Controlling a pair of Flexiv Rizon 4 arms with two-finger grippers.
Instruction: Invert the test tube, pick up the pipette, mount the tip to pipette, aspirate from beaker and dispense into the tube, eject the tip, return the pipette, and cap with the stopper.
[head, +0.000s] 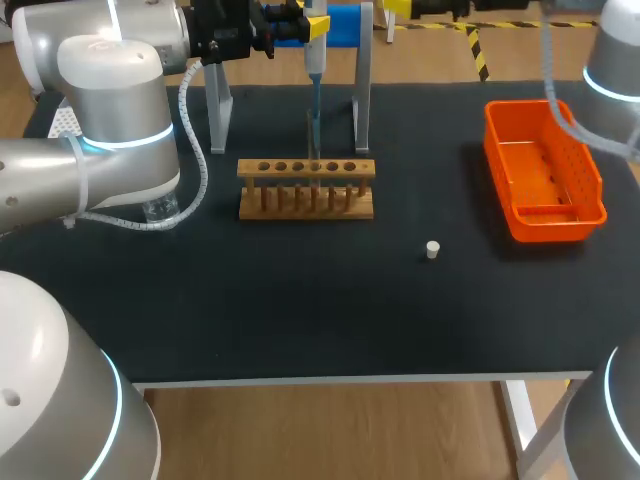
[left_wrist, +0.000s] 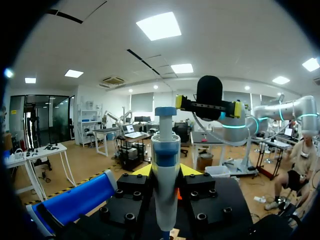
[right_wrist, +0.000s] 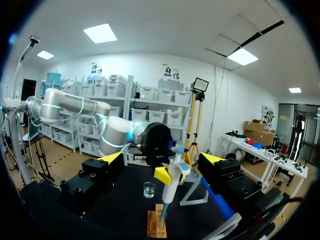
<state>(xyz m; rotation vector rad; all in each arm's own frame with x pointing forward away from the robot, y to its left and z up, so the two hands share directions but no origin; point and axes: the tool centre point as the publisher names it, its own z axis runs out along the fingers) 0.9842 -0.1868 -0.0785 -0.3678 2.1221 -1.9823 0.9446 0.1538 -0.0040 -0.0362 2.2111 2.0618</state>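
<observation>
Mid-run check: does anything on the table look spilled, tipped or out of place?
Nothing stands out. The wooden rack stands square, the pipette is upright over it in the left gripper, and the stopper sits alone on the table. No spill shows; the beaker is partly hidden by the left arm.

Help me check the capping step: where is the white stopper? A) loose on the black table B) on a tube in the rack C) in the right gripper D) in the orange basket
A: the head view shows the stopper lying by itself on the table, apart from the wooden rack and the orange basket, while the left gripper holds the pipette over the rack.
</observation>
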